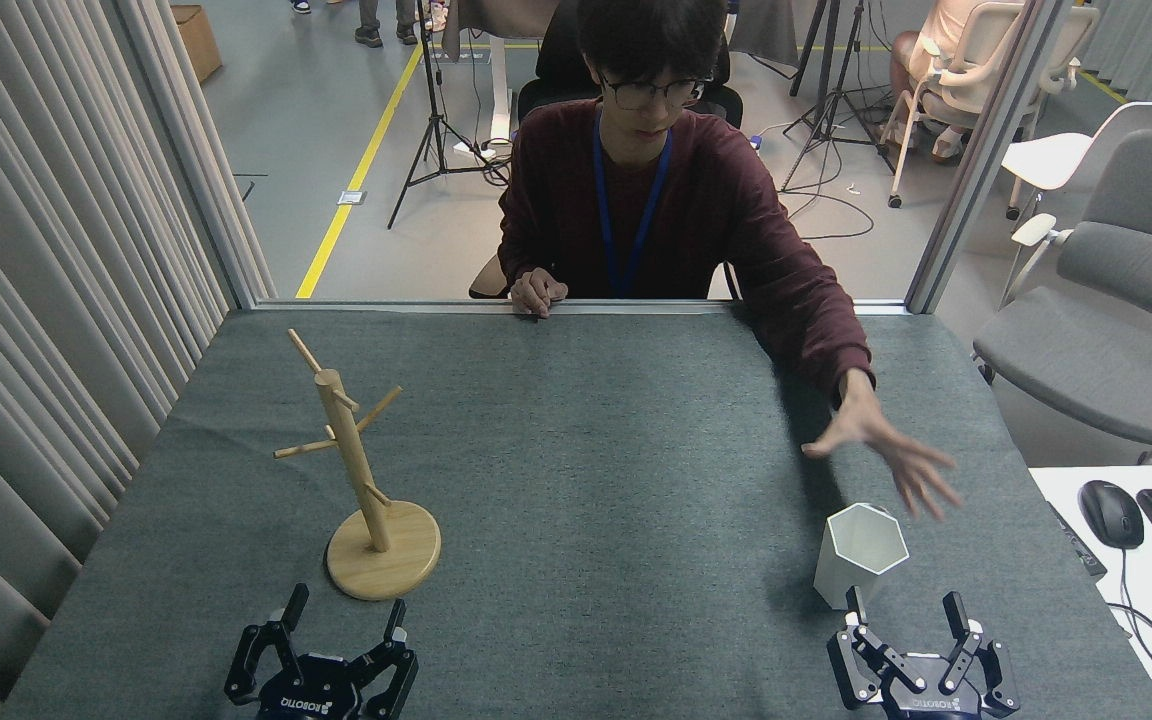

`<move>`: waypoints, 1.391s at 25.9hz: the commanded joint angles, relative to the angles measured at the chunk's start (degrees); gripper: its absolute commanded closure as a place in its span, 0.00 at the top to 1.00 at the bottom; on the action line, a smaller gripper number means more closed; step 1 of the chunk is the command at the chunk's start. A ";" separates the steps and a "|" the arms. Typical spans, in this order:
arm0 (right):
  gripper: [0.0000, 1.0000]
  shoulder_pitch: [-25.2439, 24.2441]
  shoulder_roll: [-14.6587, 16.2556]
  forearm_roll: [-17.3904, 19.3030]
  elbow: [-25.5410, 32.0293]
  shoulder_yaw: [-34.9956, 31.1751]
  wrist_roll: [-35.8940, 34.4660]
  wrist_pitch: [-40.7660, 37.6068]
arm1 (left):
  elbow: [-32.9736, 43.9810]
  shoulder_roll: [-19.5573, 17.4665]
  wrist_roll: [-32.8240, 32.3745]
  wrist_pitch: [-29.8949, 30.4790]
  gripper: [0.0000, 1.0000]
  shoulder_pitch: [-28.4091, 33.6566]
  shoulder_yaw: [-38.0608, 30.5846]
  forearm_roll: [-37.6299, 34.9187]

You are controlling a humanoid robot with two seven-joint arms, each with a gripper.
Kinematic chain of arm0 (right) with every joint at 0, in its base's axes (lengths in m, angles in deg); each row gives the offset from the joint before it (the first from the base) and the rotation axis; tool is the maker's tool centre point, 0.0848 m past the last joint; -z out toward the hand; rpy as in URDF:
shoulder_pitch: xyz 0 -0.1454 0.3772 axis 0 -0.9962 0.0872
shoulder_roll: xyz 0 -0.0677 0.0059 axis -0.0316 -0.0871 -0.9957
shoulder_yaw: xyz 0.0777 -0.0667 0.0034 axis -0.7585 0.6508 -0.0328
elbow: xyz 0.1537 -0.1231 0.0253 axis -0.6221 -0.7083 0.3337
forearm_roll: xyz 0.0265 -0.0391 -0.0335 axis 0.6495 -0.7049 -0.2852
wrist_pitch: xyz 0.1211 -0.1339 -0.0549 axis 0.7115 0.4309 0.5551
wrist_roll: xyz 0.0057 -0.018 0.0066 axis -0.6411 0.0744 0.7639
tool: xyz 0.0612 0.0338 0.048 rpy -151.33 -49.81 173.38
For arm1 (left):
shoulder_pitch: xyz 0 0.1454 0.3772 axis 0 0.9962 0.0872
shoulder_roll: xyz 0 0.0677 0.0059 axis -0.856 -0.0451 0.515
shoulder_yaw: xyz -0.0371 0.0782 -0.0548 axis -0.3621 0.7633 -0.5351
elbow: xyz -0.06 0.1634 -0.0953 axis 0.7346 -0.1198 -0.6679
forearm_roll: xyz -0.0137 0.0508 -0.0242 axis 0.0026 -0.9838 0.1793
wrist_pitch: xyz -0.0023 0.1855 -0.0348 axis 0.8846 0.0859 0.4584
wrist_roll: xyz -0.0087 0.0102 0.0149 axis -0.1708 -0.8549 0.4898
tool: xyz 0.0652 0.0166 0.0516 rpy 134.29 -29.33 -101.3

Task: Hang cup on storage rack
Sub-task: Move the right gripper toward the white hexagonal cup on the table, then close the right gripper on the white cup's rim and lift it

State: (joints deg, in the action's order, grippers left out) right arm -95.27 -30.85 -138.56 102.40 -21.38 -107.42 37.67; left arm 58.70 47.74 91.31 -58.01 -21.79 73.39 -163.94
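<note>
Right gripper (904, 612), jaws apart and empty, sits just short of the upright cup (860, 555). Wait until the person's hand (881, 452) above the cup clears, then grasp the rim. Left gripper (341, 612) also open, near the rack (361, 478), well left.

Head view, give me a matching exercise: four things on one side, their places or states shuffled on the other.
1. cup
2. storage rack
3. person's hand
4. left gripper

A. open, empty, near edge of the table
B. hovering above the white cup
C. upright in front of the right gripper
D. standing left of centre, pegs bare

Pairs: 1-C, 2-D, 3-B, 4-A
</note>
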 commanded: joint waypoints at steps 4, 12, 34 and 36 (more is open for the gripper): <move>0.98 0.23 -0.03 0.00 -0.87 0.00 -0.26 0.34 | -0.73 0.00 -0.07 0.01 0.99 -0.10 -0.01 -0.02; 0.98 5.50 0.67 -0.53 -8.26 0.44 2.11 1.92 | -1.17 0.00 0.01 0.01 0.99 -0.19 -0.01 0.07; 0.98 15.26 0.94 -1.32 -19.16 3.78 2.02 2.01 | -2.14 -0.09 0.10 0.01 0.99 -0.37 -0.62 0.16; 0.98 16.31 1.02 -1.32 -20.03 3.87 1.94 1.92 | -2.22 -0.18 0.10 0.01 0.99 -0.63 -0.62 0.16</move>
State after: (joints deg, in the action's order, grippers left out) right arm -80.32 -29.99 -139.94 83.68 -17.97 -105.20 39.62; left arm 56.49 47.64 91.41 -58.03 -22.21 72.78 -163.75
